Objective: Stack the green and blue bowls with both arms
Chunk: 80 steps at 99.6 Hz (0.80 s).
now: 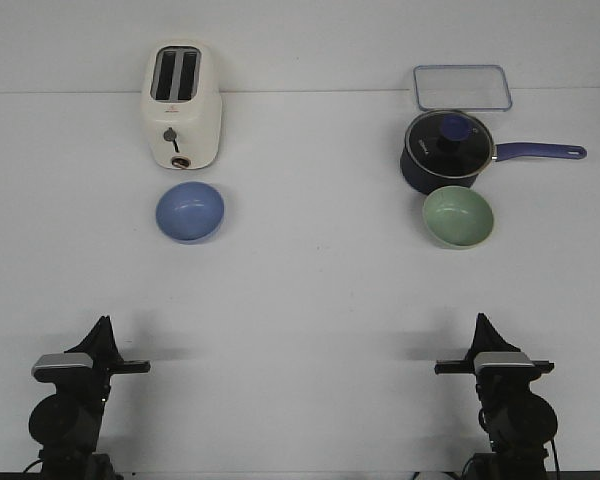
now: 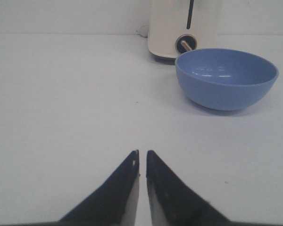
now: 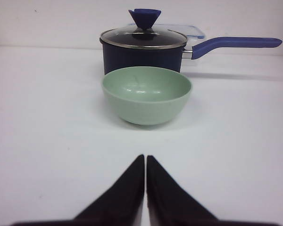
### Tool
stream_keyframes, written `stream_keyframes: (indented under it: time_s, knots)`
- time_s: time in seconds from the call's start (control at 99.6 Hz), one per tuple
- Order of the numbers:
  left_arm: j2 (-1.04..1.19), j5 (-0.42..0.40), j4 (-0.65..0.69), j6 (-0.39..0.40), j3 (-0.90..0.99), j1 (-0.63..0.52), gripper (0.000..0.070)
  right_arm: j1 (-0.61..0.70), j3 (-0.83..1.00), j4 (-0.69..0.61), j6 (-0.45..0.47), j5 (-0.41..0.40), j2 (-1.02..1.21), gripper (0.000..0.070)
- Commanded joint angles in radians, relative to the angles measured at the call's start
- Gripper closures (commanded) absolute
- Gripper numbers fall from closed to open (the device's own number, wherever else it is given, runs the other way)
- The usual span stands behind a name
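The periwinkle blue bowl [image 1: 190, 211] sits upright on the white table, just in front of a toaster, left of centre. It also shows in the left wrist view [image 2: 226, 78]. The sage green bowl [image 1: 458, 217] sits upright at the right, just in front of a saucepan, and shows in the right wrist view [image 3: 146, 94]. Both bowls are empty. My left gripper [image 1: 102, 322] is shut and empty at the near left, well short of the blue bowl; its tips show in its wrist view [image 2: 142, 152]. My right gripper [image 1: 479, 318] is shut and empty at the near right [image 3: 145, 157].
A cream toaster [image 1: 181, 106] stands behind the blue bowl. A dark blue lidded saucepan [image 1: 448, 152] with its handle pointing right stands right behind the green bowl. A clear flat container [image 1: 462, 87] lies behind the pan.
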Motion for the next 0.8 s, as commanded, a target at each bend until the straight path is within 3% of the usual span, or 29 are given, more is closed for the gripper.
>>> stream_keyframes:
  time_s: [0.0,0.693,0.793]
  knots:
    - [-0.002,0.001,0.010,-0.006,-0.020,0.000,0.0688,-0.001,-0.002,0.011,0.002,0.000,0.000,0.0695]
    - [-0.002,0.001,0.010,-0.006,-0.020,0.000,0.0688,-0.001,-0.002,0.011,0.002,0.000,0.000,0.0695]
    - [-0.002,0.001,0.010,-0.006,-0.020,0.000,0.0688,0.001,-0.002,0.014,0.099,-0.015,0.000,0.0695]
